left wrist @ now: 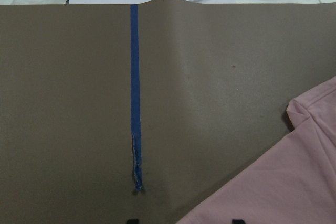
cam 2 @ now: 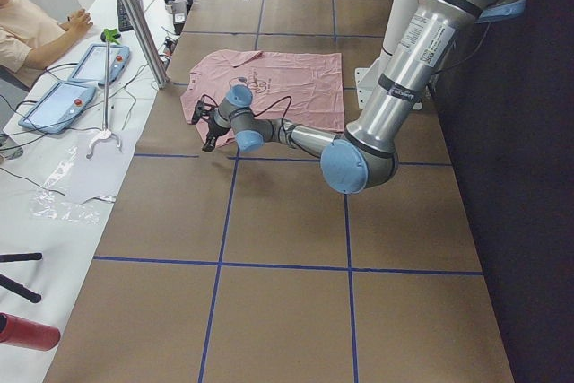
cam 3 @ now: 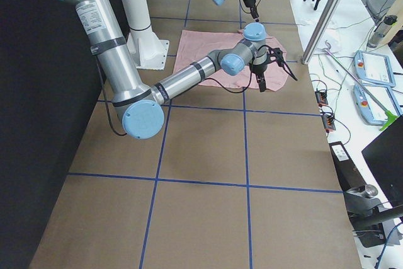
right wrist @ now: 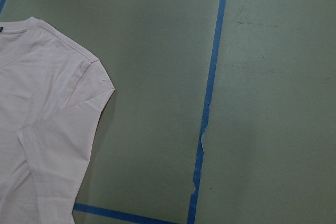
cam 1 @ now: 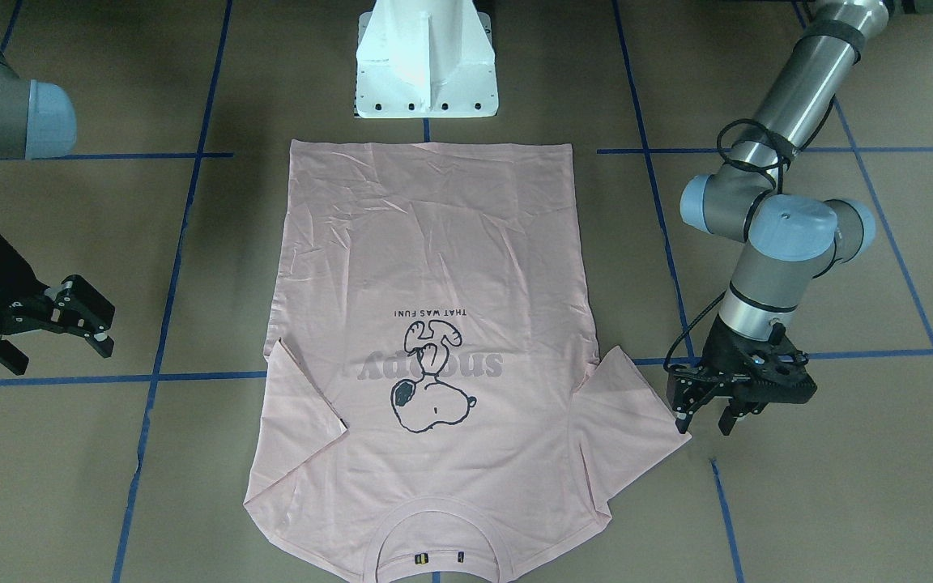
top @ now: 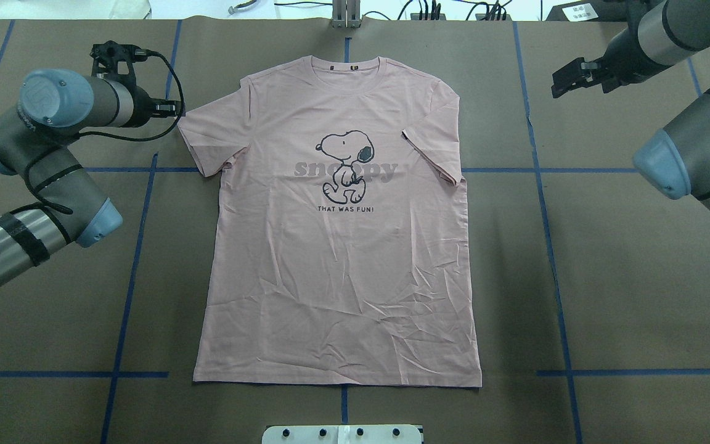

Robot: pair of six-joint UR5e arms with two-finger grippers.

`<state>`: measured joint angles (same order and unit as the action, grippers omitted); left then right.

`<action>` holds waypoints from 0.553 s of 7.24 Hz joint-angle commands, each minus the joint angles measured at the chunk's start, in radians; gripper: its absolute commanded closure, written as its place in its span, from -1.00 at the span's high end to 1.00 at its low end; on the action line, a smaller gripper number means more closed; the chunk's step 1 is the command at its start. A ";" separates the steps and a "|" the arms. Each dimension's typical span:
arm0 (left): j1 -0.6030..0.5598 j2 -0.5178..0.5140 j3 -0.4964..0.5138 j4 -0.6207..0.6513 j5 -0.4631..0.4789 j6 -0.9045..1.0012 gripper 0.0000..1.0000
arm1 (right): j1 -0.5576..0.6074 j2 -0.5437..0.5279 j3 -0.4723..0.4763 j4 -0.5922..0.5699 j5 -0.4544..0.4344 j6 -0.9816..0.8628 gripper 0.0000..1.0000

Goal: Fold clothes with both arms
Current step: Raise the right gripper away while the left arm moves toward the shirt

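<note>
A pale pink T-shirt [top: 336, 259] lies flat and front up on the brown table, with its dog print [top: 346, 166] showing and its collar at the far edge. One sleeve [top: 435, 154] is folded inward; the other sleeve [top: 204, 145] spreads out. My left gripper [cam 1: 705, 421] hovers open just beside the spread sleeve's outer edge. In the left wrist view, that sleeve [left wrist: 294, 171] fills the lower right corner. Open and holding nothing, my right gripper [cam 1: 66, 356] hangs well off the shirt's other side. The right wrist view takes in the collar and the folded sleeve [right wrist: 58, 119].
The white pedestal base [cam 1: 426, 73] stands just behind the shirt's hem. Blue tape lines [top: 133, 246] cross the brown table cover. A person [cam 2: 27, 33] sits at a side table with tablets [cam 2: 54, 105] beyond the table's far edge.
</note>
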<state>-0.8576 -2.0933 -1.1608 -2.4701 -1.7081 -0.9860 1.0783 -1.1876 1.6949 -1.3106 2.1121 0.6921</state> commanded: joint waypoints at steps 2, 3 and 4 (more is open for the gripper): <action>0.006 -0.025 0.058 -0.040 0.010 -0.005 0.20 | 0.000 -0.001 -0.001 0.001 -0.003 0.000 1.00; 0.006 -0.028 0.064 -0.040 0.010 -0.005 0.18 | 0.000 -0.001 -0.004 -0.001 -0.003 0.000 1.00; 0.006 -0.031 0.066 -0.040 0.008 -0.005 0.14 | -0.001 -0.001 -0.004 -0.001 -0.003 0.000 1.00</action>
<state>-0.8515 -2.1206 -1.0996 -2.5091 -1.6986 -0.9908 1.0782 -1.1888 1.6915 -1.3110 2.1093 0.6919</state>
